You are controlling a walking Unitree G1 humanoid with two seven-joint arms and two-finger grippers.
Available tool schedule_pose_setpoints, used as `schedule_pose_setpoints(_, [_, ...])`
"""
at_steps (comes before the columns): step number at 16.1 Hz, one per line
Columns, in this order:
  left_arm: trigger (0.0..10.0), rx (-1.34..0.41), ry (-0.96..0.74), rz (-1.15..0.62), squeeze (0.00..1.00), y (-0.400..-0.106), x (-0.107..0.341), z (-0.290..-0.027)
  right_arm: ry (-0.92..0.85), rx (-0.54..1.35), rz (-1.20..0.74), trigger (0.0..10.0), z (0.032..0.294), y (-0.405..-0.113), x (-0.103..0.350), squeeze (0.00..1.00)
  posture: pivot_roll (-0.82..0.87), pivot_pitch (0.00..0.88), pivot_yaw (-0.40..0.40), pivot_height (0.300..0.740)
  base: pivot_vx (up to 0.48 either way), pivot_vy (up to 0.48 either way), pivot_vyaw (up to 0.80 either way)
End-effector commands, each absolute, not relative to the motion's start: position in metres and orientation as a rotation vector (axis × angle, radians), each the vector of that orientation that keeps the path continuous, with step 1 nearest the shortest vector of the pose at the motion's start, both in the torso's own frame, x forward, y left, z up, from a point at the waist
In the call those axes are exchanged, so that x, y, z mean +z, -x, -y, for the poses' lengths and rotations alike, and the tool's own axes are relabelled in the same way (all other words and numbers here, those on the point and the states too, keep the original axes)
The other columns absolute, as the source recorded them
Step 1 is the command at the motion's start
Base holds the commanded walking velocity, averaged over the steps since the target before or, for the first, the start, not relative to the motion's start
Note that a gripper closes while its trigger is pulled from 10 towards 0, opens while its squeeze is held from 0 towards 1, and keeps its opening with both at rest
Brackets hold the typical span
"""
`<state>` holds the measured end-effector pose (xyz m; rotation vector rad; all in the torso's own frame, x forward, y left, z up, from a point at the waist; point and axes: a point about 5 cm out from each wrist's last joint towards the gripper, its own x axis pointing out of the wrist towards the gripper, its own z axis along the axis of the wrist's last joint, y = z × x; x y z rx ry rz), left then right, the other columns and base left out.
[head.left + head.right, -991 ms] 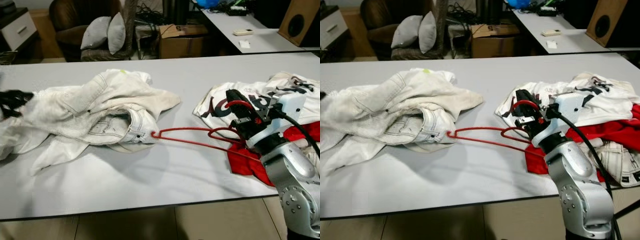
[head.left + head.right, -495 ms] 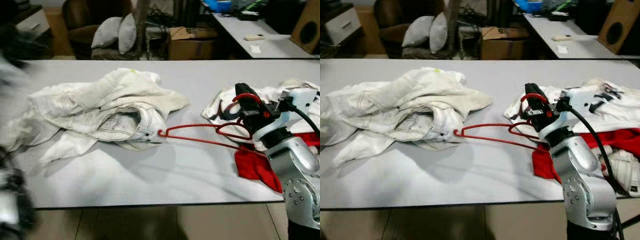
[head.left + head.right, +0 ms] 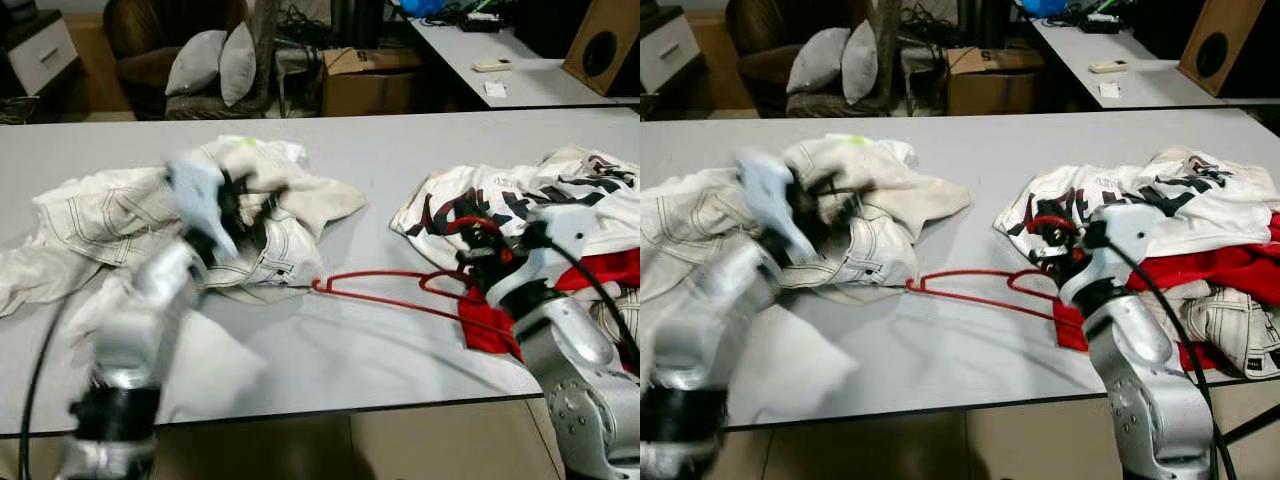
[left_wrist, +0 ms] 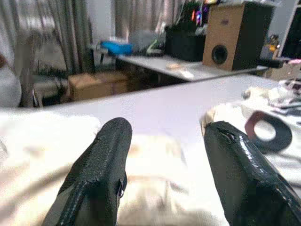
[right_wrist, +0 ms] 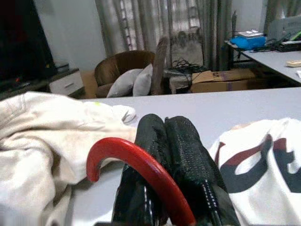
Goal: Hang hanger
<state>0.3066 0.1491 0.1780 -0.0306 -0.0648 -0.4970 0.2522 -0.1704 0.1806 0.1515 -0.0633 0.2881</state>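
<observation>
A red wire hanger [image 3: 385, 273] is held above the grey table [image 3: 400, 160], its far end touching the waistband of white jeans [image 3: 110, 215]. My right gripper [image 3: 478, 240] is shut on the hanger's hook [image 5: 122, 153], beside a white printed T-shirt [image 3: 520, 195]. In the right wrist view the two fingers [image 5: 183, 141] press together behind the red hook. My left gripper [image 3: 250, 195], blurred by motion, hangs over the crumpled jeans. In the left wrist view its fingers [image 4: 106, 155] stand wide open above the white cloth, with nothing between them.
A red garment [image 3: 610, 268] and more white clothing pile up at the table's right end. Behind the table stand an armchair with grey cushions [image 3: 205, 60], a cardboard box [image 3: 365, 85], a second desk [image 3: 520, 70] and a wooden speaker [image 3: 600, 40].
My left arm has swung across from the left edge to above the jeans. The right gripper keeps its hold on the hanger hook, and the hanger has barely shifted.
</observation>
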Motion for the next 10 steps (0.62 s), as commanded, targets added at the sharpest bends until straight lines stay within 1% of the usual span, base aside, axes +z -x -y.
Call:
schedule_pose_setpoints(1, [10.0, -0.478, 0.006, 0.070, 0.00, -0.305, 0.179, -0.147, -0.112, 0.294, 0.054, 10.0, 0.168, -0.249, 0.180, 0.00, -0.08, 0.037, 0.027, 0.740, -0.244, 0.000, 0.00])
schedule_pose_setpoints(2, [10.0, -0.479, -0.016, 0.033, 0.00, -0.298, 0.167, -0.141, -0.080, 0.301, 0.036, 10.0, 0.167, -0.246, 0.177, 0.00, -0.08, 0.047, 0.019, 0.740, -0.281, 0.000, 0.00])
schedule_pose_setpoints(4, [10.0, -0.463, -0.013, 0.009, 0.00, -0.291, 0.163, -0.138, -0.077, 0.300, 0.032, 10.0, 0.168, -0.244, 0.177, 0.00, -0.09, 0.058, 0.013, 0.740, -0.317, 0.000, 0.00])
schedule_pose_setpoints(7, [10.0, -0.469, -0.057, 0.011, 0.00, -0.288, 0.161, -0.135, -0.080, 0.303, 0.027, 10.0, 0.167, -0.240, 0.178, 0.00, -0.09, 0.065, 0.011, 0.740, -0.350, 0.000, 0.00])
schedule_pose_setpoints(10, [10.0, -0.483, -0.073, 0.010, 0.00, -0.288, 0.162, -0.131, -0.067, 0.309, 0.027, 10.0, 0.167, -0.239, 0.178, 0.00, -0.09, 0.066, 0.027, 0.740, -0.334, 0.000, 0.00])
